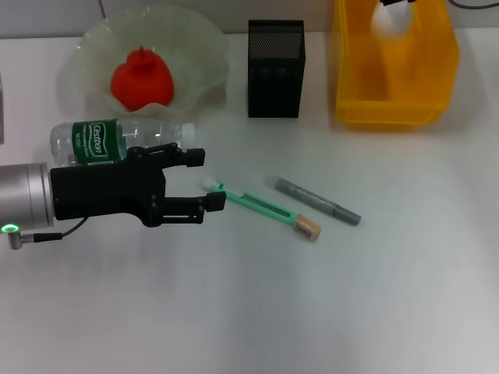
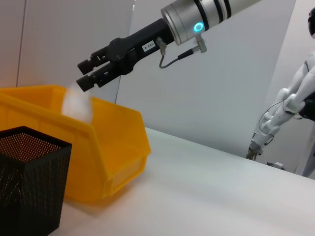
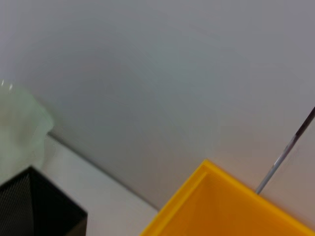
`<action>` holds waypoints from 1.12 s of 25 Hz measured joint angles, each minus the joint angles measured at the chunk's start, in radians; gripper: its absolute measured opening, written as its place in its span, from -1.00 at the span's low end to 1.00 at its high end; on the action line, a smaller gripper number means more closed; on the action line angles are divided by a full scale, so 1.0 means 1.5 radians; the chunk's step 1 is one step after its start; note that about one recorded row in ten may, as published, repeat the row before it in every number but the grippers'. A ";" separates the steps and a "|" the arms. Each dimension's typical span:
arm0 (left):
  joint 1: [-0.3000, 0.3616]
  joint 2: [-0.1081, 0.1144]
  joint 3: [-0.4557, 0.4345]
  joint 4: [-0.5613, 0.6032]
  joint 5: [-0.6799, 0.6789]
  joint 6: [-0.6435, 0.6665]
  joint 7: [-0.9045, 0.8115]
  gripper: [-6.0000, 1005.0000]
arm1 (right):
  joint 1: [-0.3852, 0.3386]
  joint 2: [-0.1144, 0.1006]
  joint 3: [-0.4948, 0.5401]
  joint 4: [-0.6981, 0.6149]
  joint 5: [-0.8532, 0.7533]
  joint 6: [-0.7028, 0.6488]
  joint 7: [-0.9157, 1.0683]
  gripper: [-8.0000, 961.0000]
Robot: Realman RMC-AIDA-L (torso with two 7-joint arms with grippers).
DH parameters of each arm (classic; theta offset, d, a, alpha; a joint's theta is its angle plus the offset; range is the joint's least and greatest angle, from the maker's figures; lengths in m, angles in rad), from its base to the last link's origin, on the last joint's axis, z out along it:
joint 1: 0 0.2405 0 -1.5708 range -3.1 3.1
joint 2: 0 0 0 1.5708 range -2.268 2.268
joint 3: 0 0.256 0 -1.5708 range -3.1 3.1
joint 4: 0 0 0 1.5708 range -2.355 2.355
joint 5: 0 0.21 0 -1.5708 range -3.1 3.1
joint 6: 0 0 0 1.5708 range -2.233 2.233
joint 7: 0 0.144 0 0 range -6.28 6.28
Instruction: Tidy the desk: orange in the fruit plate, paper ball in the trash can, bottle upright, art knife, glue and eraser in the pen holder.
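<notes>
The orange lies in the fruit plate at the back left. The bottle lies on its side in front of the plate. My left gripper is open and empty, beside the bottle's cap and just left of the art knife. The eraser touches the knife's end. The glue lies to its right. My right gripper is open above the trash can. The paper ball is a white blur dropping into the can, also in the head view.
The pen holder stands between the plate and the trash can, also in the left wrist view. The right wrist view shows the trash can's rim, the pen holder and the wall behind.
</notes>
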 joint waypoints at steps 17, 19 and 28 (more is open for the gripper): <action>-0.008 0.001 -0.003 0.002 -0.002 0.004 -0.011 0.67 | -0.203 -0.037 0.009 0.183 0.907 -0.195 -0.536 0.67; -0.010 0.002 -0.003 0.002 -0.002 0.003 -0.016 0.67 | -0.208 -0.055 0.005 0.245 0.950 -0.290 -0.603 0.67; -0.035 0.013 -0.003 0.018 0.007 -0.024 -0.055 0.65 | -0.247 -0.038 0.005 0.320 0.717 -0.333 -0.754 0.67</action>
